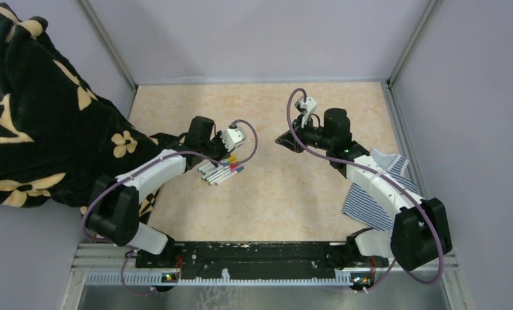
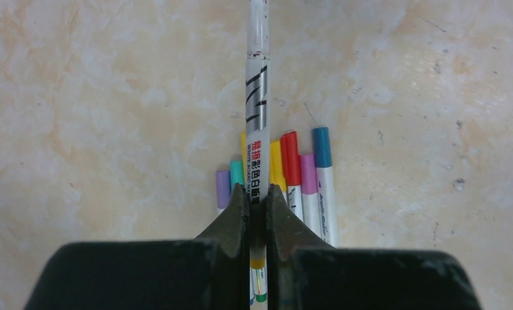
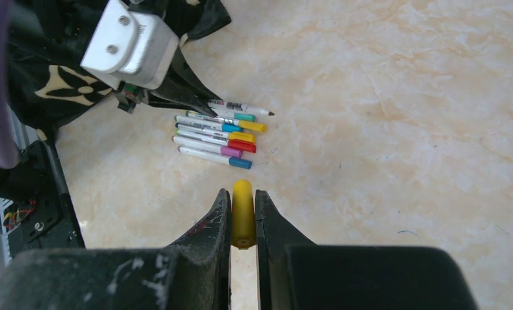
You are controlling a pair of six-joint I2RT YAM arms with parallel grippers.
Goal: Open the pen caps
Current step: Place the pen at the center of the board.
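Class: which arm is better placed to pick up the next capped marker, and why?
Likely left: the left jaws, shut on the uncapped white-barrelled marker, sit directly over the row of capped white markers; the right jaws, gripping a yellow plastic cap, are farther off.

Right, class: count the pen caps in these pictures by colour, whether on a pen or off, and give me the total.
Yellow caps: 3, one loose between the right fingers
Red cap: 1
Blue cap: 1
Pink cap: 1
Teal cap: 1
Purple cap: 1
Total: 8
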